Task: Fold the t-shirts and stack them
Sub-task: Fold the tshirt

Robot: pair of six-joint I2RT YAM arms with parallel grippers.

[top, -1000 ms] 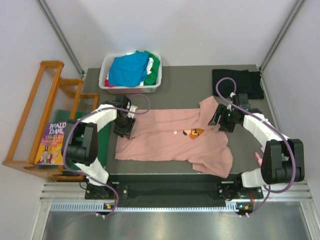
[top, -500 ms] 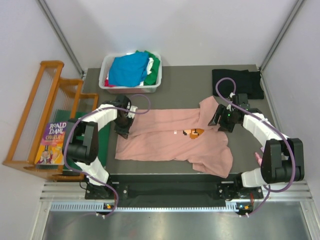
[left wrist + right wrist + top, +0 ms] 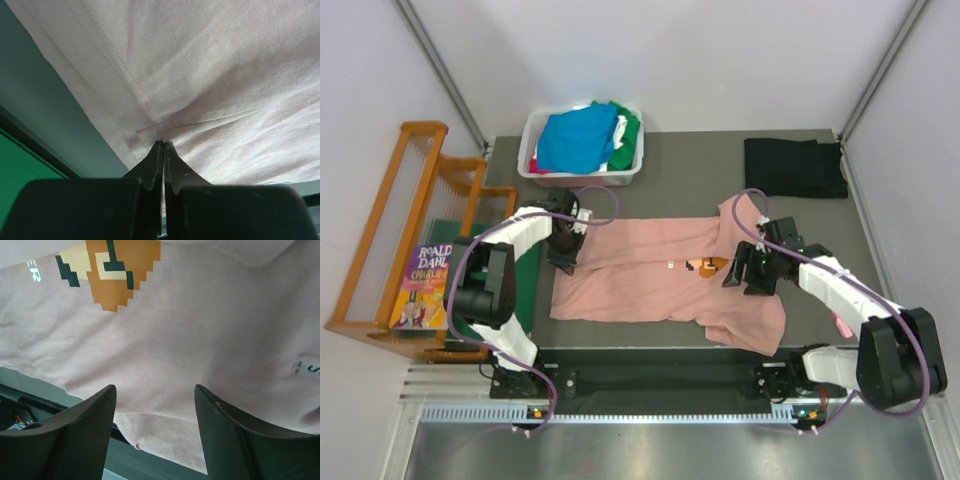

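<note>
A dusty-pink t-shirt (image 3: 650, 285) lies spread across the middle of the table, its orange-brown chest print (image 3: 708, 265) facing up. My left gripper (image 3: 563, 263) is at the shirt's left edge. In the left wrist view the left gripper (image 3: 163, 145) is shut on a pinch of pink cloth (image 3: 210, 75) at a seam. My right gripper (image 3: 733, 280) hovers open over the shirt just right of the print. The right wrist view shows this gripper (image 3: 155, 390) spread wide above pink cloth (image 3: 200, 340), nothing between its fingers, the print (image 3: 112, 270) ahead. A folded black t-shirt (image 3: 795, 167) lies at the back right.
A white bin (image 3: 532, 160) at the back holds blue, green, white and red shirts. A wooden rack (image 3: 395, 225) with a Roald Dahl book (image 3: 423, 288) stands left of the table. A dark-green board (image 3: 527, 290) lies along the left edge, seen as green board (image 3: 20, 170) in the left wrist view.
My left gripper has closed on the pink shirt's left edge. My right arm has swung from the shirt's back-right sleeve forward and left, to beside the print.
</note>
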